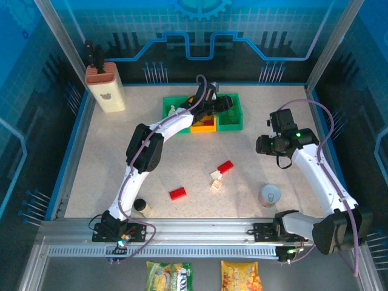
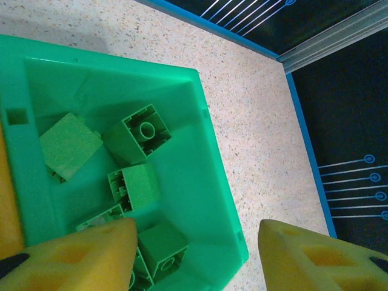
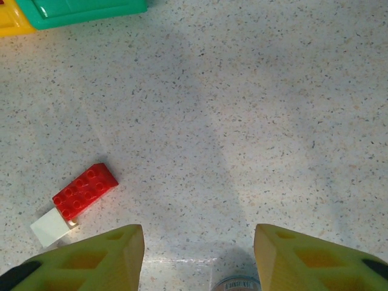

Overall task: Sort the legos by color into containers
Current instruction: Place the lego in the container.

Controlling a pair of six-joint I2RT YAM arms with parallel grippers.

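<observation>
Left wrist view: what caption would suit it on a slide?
Open yellow fingers hover over a green bin holding green legos.

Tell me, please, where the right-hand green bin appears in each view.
Top external: green bin, back centre, right end of row.
Left wrist: green bin, left half, green bricks inside.
Right wrist: green bin, top-left corner.
Shared landmark: yellow bin on its left.
</observation>
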